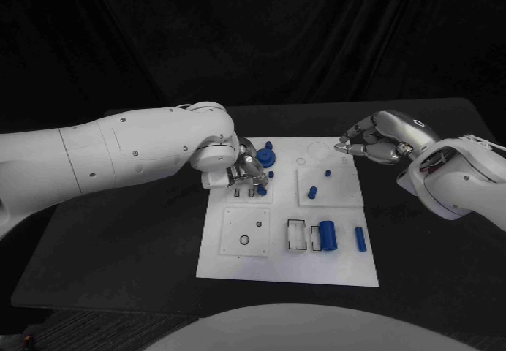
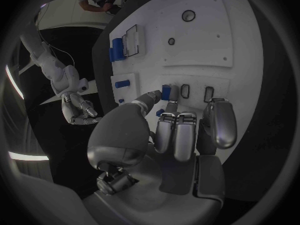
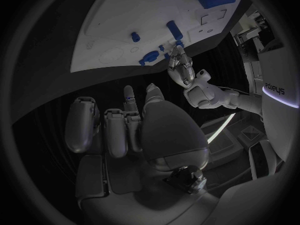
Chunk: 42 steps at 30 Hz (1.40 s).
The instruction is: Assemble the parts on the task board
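The white task board (image 1: 343, 270) lies mid-table. My left hand (image 1: 246, 174) hovers over its far left panel, and in the left wrist view thumb and finger pinch a small blue part (image 2: 166, 91) beside two empty slots (image 2: 185, 90). My right hand (image 1: 379, 139) hangs above the board's far right corner with its fingers curled in. Its fingertips (image 3: 128, 92) meet in a pinch around nothing. Blue stacked pieces (image 1: 267, 155) stand just beyond the left hand.
On the board stand a blue peg (image 1: 312, 192) and a smaller peg (image 1: 327, 173). A thick blue cylinder (image 1: 328, 235), a slim blue bar (image 1: 360, 239) and black-edged frames (image 1: 296, 234) lie along the near side. The near left panel (image 1: 245, 219) is bare apart from two rings.
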### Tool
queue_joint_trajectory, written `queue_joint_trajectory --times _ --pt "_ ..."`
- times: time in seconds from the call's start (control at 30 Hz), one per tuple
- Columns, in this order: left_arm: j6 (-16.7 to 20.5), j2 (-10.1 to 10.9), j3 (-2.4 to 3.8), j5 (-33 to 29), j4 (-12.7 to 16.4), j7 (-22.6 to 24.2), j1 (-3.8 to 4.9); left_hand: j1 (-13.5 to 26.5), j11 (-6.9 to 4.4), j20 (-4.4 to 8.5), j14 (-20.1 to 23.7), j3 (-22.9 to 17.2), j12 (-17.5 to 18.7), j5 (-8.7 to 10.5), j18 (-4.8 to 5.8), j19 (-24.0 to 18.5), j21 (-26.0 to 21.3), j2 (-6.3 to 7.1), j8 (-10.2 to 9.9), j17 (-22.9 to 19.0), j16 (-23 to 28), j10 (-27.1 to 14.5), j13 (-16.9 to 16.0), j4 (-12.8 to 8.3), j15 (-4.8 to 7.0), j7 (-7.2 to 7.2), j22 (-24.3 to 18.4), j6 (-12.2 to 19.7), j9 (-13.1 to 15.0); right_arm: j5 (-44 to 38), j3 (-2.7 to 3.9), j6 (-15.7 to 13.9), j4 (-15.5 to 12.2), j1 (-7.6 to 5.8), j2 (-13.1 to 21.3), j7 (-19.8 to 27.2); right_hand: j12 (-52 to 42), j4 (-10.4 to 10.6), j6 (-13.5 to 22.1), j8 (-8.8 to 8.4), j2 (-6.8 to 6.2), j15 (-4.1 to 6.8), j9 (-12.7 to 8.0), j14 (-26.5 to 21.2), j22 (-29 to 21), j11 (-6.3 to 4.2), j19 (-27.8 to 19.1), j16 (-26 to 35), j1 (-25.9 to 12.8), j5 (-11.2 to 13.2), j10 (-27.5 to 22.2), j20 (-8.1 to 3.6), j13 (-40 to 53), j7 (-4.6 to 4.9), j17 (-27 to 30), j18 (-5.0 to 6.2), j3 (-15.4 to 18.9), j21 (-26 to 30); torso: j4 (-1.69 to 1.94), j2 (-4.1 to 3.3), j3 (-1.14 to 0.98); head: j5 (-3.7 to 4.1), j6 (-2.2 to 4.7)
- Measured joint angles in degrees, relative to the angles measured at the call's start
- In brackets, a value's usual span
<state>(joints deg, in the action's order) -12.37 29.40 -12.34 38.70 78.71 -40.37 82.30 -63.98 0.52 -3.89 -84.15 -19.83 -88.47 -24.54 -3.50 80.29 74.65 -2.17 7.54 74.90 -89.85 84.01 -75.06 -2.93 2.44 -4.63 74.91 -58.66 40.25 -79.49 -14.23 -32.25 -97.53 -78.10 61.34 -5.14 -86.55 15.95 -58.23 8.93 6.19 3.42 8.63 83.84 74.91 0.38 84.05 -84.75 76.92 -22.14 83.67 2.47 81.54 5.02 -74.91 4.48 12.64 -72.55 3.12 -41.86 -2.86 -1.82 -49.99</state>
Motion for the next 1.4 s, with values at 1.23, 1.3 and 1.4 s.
queue_joint_trajectory --times 1.23,1.3,1.4 --pt "2.7 5.6 -0.01 0.0 3.9 0.0 0.35 1.2 -0.4 0.42 0.2 -2.0 0.2 -0.59 0.0 0.4 0.0 -0.27 0.7 0.0 0.0 0.0 0.0 0.3 0.21 -0.37 0.0 -0.2 1.0 0.0 0.0 0.0 0.1 0.04 0.3 -0.1 0.3 0.0 -0.4 0.0 -0.24 -0.18 0.0 0.0 0.0 0.1 0.0 0.2 0.2 0.0 -0.1 0.0 0.4 0.0 0.0 0.0 0.0 0.2 -0.01 -0.03 0.06 -0.67 0.0" --pt "2.7 5.8 -0.01 0.0 4.1 0.0 0.35 1.4 -0.4 0.42 0.2 -2.0 0.2 -0.59 0.0 0.4 0.0 -0.42 0.7 0.0 0.0 0.0 0.0 0.3 0.21 -0.37 0.0 -0.2 1.0 0.0 0.0 0.0 0.1 0.05 0.2 -0.1 0.5 0.0 -0.4 0.0 -0.23 -0.18 0.0 0.0 0.0 0.1 0.0 0.2 0.2 0.0 -0.1 0.0 0.5 0.0 0.0 0.0 0.0 0.2 -0.01 -0.03 0.06 -0.66 0.0" --pt "2.7 6.0 -0.01 0.0 4.2 0.0 0.35 1.4 -0.4 0.42 0.2 -2.1 0.2 -0.59 0.0 0.4 0.0 -0.42 0.7 0.0 0.0 0.0 0.0 0.2 0.21 -0.38 0.0 -0.2 1.0 0.0 0.0 0.0 0.2 0.15 0.2 -0.1 0.5 0.0 -0.4 0.0 -0.22 -0.18 0.0 0.0 0.0 0.1 0.0 0.2 0.2 0.0 -0.1 0.0 0.9 0.0 0.0 0.0 0.0 0.2 -0.01 -0.03 0.08 -0.79 0.0"
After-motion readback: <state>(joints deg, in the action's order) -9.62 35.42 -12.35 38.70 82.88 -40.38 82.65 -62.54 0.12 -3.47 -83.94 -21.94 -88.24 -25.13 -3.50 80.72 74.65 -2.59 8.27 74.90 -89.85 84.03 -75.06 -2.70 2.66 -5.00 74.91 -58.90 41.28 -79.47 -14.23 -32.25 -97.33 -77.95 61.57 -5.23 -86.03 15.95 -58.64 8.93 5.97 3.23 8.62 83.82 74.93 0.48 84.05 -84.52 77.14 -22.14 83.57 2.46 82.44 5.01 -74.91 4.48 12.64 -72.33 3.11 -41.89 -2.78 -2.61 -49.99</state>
